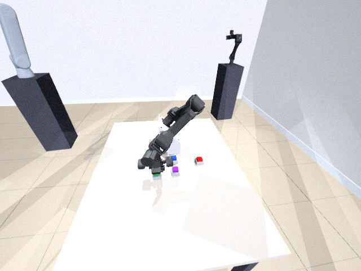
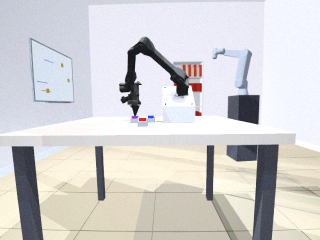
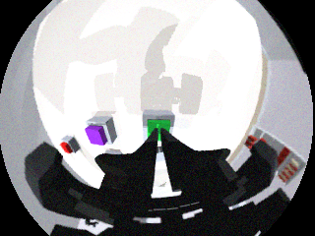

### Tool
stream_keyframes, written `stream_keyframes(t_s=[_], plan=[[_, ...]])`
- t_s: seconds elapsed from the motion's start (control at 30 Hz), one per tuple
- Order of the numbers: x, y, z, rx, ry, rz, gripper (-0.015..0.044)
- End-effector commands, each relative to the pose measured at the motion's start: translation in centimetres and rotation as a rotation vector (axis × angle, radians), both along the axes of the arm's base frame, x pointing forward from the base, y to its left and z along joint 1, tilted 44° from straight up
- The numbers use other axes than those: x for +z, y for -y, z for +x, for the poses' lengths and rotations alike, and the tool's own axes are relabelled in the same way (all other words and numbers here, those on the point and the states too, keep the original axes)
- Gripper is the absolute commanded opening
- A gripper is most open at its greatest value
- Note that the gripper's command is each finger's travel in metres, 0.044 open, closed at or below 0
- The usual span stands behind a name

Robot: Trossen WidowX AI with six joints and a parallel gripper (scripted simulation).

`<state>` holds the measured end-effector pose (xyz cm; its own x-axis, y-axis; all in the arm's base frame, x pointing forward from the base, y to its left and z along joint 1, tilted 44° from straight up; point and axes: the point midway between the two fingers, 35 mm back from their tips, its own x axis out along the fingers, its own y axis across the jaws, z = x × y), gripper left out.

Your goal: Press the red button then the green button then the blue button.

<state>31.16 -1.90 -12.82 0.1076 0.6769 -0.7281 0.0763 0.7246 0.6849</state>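
Note:
My gripper (image 2: 135, 114) (image 3: 158, 129) is shut and empty, pointing down. Its fingertips are at the top of the green button (image 1: 156, 175) (image 3: 157, 123); whether the button is pushed down cannot be told. The green button is hidden in the exterior view behind the purple button and the fingertips. The red button (image 1: 199, 159) (image 2: 142, 119) (image 3: 65, 147) stands apart to the right in the top view. The blue button (image 1: 174, 158) (image 2: 150, 117) is beside the gripper body in the top view, and is mostly hidden by the gripper in the wrist view.
A purple button (image 1: 175, 169) (image 2: 134, 117) (image 3: 95, 135) stands close beside the green one. A white box (image 2: 178, 114) stands at the arm's base. A sliver of orange shows behind the blue button in the exterior view; the blocks are otherwise hidden.

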Motion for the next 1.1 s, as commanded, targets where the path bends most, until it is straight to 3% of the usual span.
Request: stream_keyframes(t_s=[0.0,0.37,0.5,0.63,1.07], plan=[[-0.1,-0.1,-0.2,-0.003,-0.008,0.005,0.0020],[2.5,2.4,-0.5,-0.003,-0.008,0.003,0.0020],[6.5,6.1,-1.1,-0.003,-0.008,0.000,0.0020],[6.7,6.4,-1.1,-0.003,-0.008,0.000,0.0020],[13.6,-2.0,-9.8,-0.003,-0.015,0.006,0.0020]])
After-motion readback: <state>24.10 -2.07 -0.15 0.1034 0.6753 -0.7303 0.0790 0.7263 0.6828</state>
